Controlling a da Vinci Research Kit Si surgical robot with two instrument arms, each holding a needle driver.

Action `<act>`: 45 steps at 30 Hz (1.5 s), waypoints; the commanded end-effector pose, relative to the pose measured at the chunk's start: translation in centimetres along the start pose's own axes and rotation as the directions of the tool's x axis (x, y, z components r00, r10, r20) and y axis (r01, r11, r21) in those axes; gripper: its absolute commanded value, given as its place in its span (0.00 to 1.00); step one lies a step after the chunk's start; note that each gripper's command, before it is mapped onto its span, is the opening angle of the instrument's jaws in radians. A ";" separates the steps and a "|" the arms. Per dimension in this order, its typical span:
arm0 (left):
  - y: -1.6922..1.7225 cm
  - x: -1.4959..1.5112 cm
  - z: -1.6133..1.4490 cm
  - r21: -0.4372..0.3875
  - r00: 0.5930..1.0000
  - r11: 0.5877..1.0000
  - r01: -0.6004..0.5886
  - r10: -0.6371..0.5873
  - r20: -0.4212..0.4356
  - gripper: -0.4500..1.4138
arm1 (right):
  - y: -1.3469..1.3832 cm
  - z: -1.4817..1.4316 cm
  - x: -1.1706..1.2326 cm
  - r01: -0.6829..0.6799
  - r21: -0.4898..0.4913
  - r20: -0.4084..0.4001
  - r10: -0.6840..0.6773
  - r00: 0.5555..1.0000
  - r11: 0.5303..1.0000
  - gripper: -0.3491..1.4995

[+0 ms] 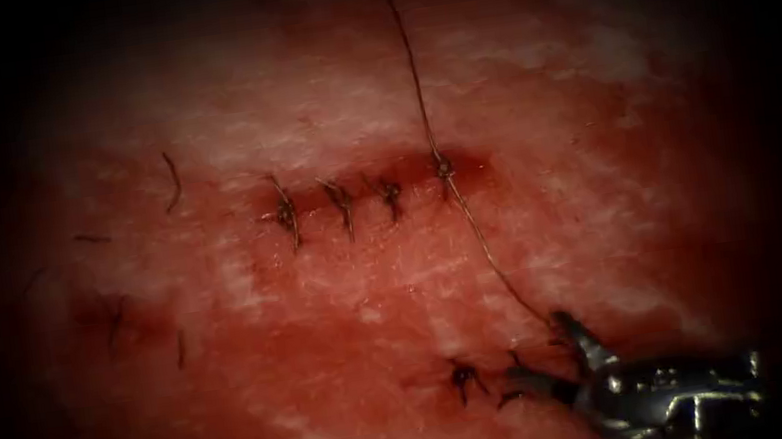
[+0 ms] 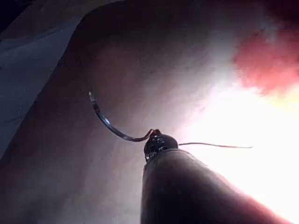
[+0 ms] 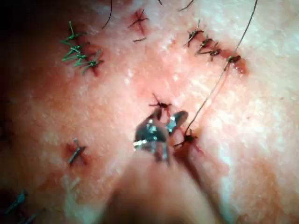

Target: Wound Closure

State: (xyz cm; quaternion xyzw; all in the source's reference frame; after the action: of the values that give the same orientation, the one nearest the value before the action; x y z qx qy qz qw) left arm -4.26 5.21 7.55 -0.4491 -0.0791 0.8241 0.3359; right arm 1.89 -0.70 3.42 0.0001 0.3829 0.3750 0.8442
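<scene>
The cut (image 1: pixel 366 184) runs across the middle of the tissue (image 1: pixel 346 336) and carries three dark knots plus a fourth stitch (image 1: pixel 444 169) at its right end. From that stitch the thread (image 1: pixel 414 75) climbs out of view upward. Its other limb (image 1: pixel 499 271) slants down to the right tool (image 1: pixel 537 349). That tool's jaws stand open, with the thread's end beside the upper one and nothing held, as the right wrist view (image 3: pixel 167 116) shows too. The left tool (image 2: pixel 153 136) is shut on the curved needle (image 2: pixel 108 125) near its thread end. The needle is in the air, clear of the tissue.
An older knot (image 1: pixel 462 376) sits just left of the right tool's jaws. Cut thread ends (image 1: pixel 172 183) lie left of the cut. Green stitches (image 3: pixel 79 51) and more dark knots (image 3: pixel 75 151) mark other closed cuts. Blue drape (image 2: pixel 28 70) lies beyond the tissue's edge.
</scene>
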 end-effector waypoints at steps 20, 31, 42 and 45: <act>1.65 1.16 -0.87 -0.175 0.991 0.983 0.047 -0.068 -0.115 0.00 | 1.06 1.38 0.65 -0.039 0.112 -0.084 0.048 0.995 0.993 0.90; 1.76 1.16 -0.93 -0.183 0.991 0.982 0.042 -0.064 -0.117 0.00 | 1.04 1.92 0.52 -0.065 0.155 -0.043 0.072 0.996 0.986 0.92; 2.00 1.22 -0.97 -0.192 0.991 0.981 0.036 -0.061 -0.123 0.00 | 0.95 2.16 0.54 -0.063 0.146 -0.020 0.067 0.998 0.987 0.91; 2.05 1.25 -0.97 -0.194 0.990 0.980 0.036 -0.061 -0.124 0.00 | 0.91 2.23 0.53 -0.067 0.156 -0.019 0.070 0.997 0.986 0.91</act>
State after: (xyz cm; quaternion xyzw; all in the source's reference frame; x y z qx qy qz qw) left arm -4.89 4.23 5.18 -0.5296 -0.1472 0.7735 0.3155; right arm 2.95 1.00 4.89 0.0735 0.4201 0.3720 0.8244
